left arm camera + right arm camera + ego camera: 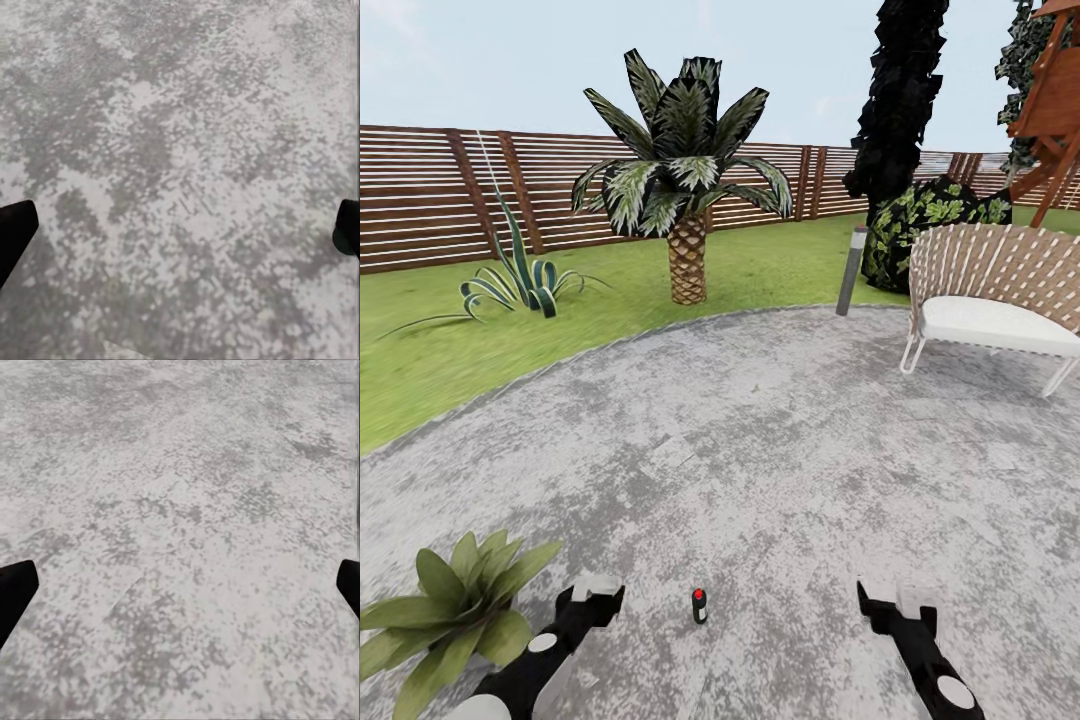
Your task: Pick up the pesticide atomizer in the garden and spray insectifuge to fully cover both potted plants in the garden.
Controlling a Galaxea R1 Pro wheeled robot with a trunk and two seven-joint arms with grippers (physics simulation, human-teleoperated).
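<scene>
The slim dark pesticide atomizer [700, 606] stands upright on the mottled grey paved patio [780, 440] between the empty, spread-fingered left gripper [603, 592] and right gripper [875, 602], likely staged for pickup.

The potted plant [450, 610] at the head view's lower left is cut by the left and bottom edges, and its leaves hide the pot. The pesticide atomizer [700, 605] stands too small for a label to be read. The left end effector [180, 232] and the right end effector [180, 592] show only dark fingertips [15, 229] clipped at the wrist pictures' sides. The white chair [1000, 300] runs off the right edge.
</scene>
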